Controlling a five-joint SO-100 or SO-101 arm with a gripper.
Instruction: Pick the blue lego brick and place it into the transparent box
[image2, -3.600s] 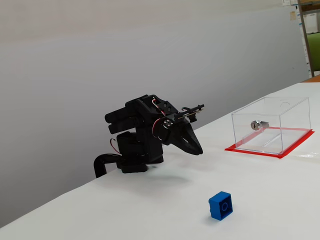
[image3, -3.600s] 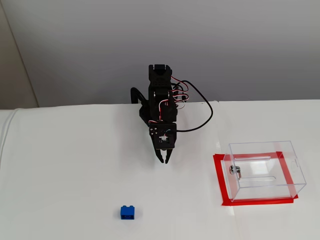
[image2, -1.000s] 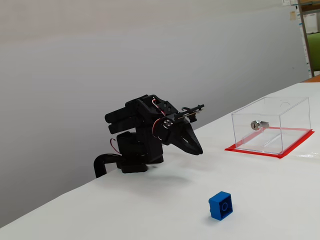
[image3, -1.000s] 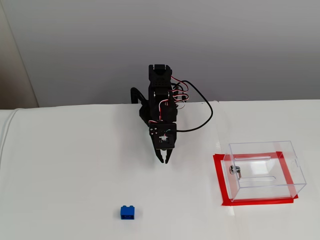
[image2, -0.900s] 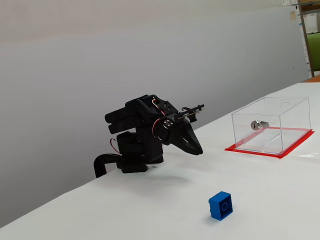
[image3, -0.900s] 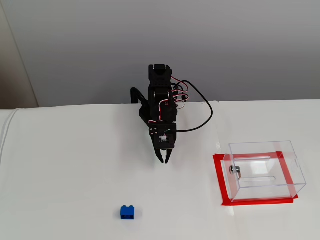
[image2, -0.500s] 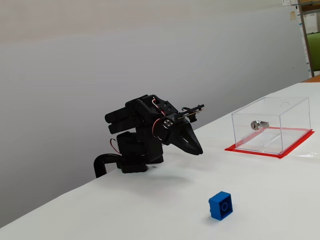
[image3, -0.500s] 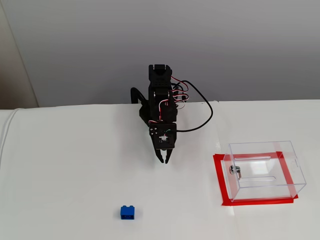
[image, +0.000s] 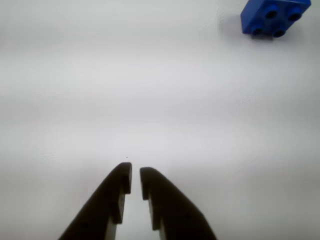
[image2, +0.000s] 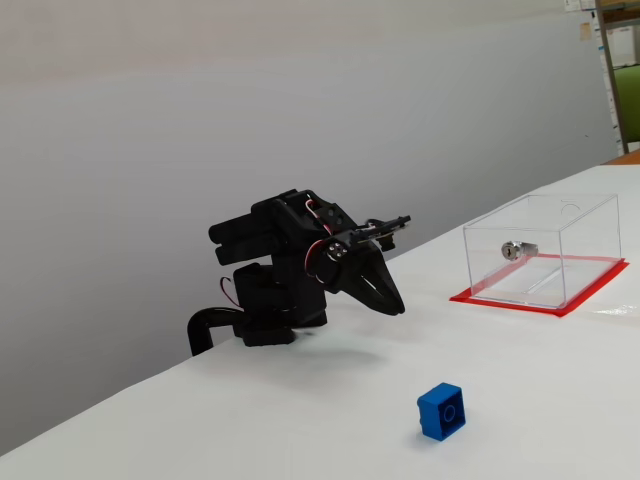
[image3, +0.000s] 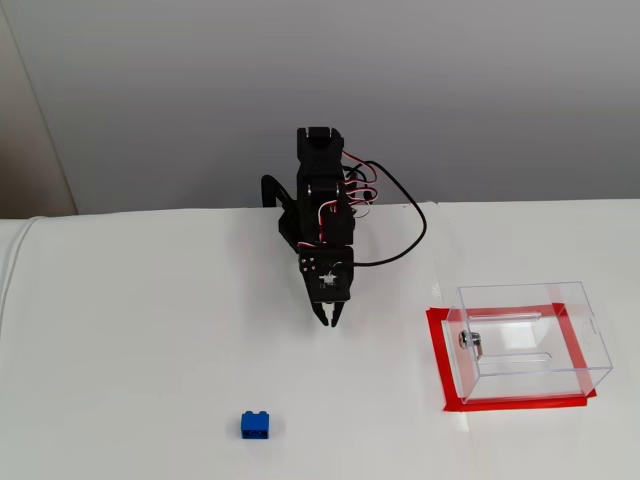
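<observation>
In the fixed view from the front, the blue lego brick (image3: 255, 425) is seen on the left, low down on the white table (image3: 120, 340), with nothing touching it. The black arm (image3: 320, 215) is seen in the middle, folded up near the back edge of the table. Its tool (image3: 327, 321) is pointed down at the table, well apart from the brick. On the right, the transparent box (image3: 530, 340) is seen on its red base, with a small silver lock (image3: 470, 342) on its left wall. No brick is seen inside the box.

In the wrist view, the tool (image: 135, 176) is seen at the bottom with its two fingers almost together. Only a thin gap is left between them, and nothing is held. The brick (image: 271, 17) is seen far off in the top right corner, on its side.

In the fixed view from the side, the arm (image2: 290, 270) is on the left, the brick (image2: 441, 411) is lower down in the middle, and the box (image2: 545, 250) is on the right.
</observation>
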